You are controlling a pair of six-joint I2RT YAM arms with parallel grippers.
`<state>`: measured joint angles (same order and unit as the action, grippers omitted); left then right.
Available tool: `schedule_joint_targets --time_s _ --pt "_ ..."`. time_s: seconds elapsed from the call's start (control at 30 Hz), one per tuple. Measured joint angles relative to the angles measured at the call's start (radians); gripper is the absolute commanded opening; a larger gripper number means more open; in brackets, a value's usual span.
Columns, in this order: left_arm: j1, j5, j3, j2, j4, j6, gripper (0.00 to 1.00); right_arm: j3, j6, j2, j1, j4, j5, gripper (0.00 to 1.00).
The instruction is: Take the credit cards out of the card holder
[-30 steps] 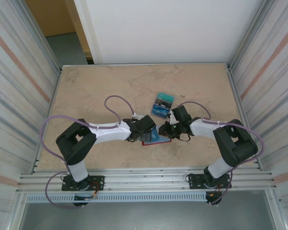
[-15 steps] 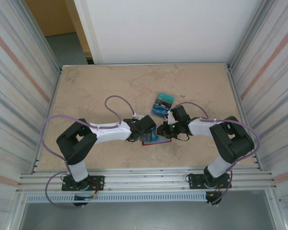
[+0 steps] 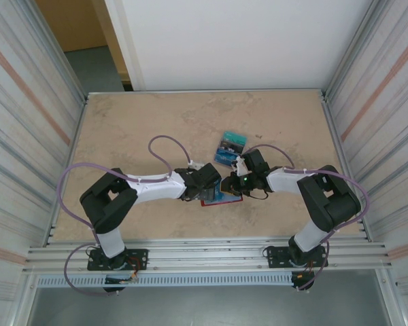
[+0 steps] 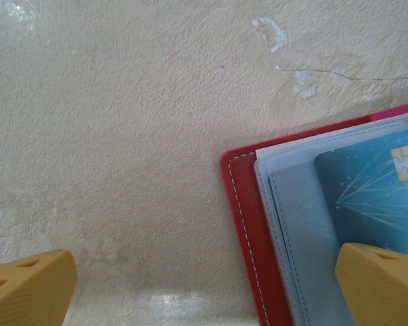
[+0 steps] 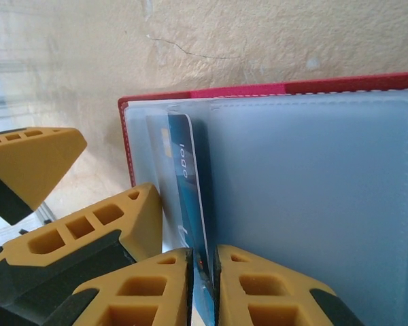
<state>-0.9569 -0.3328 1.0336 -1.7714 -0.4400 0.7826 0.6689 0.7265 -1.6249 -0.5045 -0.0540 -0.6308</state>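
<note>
The red card holder [image 3: 222, 201] lies spread open on the table between both grippers. In the left wrist view its red stitched edge [image 4: 248, 224] frames grey-blue pockets, and a blue credit card [image 4: 374, 197] with a gold chip sticks out. My left gripper [image 4: 204, 292] is open wide, one fingertip [image 4: 384, 285] over the pocket, the other over bare table. My right gripper [image 5: 204, 285] is slightly open around the edge of that blue credit card [image 5: 187, 180], which stands half out of the card holder's pocket [image 5: 313, 176]. Seen from above, the left gripper [image 3: 215, 188] and right gripper [image 3: 229, 185] nearly meet.
Two loose cards, blue and teal [image 3: 230, 148], lie just beyond the holder. The beige table [image 3: 136, 129] has corrugated metal walls on both sides and a rail along its near edge. The left gripper's yellow fingers [image 5: 102, 227] sit close beside the right gripper's.
The right gripper has slid a little left onto the holder and its jaws have narrowed onto the card's edge. The left arm has stayed put, open.
</note>
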Motion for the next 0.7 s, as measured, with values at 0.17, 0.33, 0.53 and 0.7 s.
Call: schedule_joint_targets --time_s 0.17,0.33,0.53,0.7 --pt "0.0 0.0 0.0 0.0 0.0 0.0 0.99 0.0 0.008 -0.045 0.001 -0.051 -0.019 0.17" --pt "0.005 -0.004 0.0 0.0 -0.004 0.0 0.99 -0.003 0.03 -0.06 0.008 -0.086 -0.048 0.04" --pt "0.008 -0.004 -0.001 0.0 0.001 0.003 0.99 -0.005 0.024 -0.034 0.016 -0.083 -0.047 0.0" --pt "0.008 -0.004 -0.006 0.0 0.011 0.003 0.99 -0.005 -0.003 0.018 0.019 -0.018 0.003 0.0"
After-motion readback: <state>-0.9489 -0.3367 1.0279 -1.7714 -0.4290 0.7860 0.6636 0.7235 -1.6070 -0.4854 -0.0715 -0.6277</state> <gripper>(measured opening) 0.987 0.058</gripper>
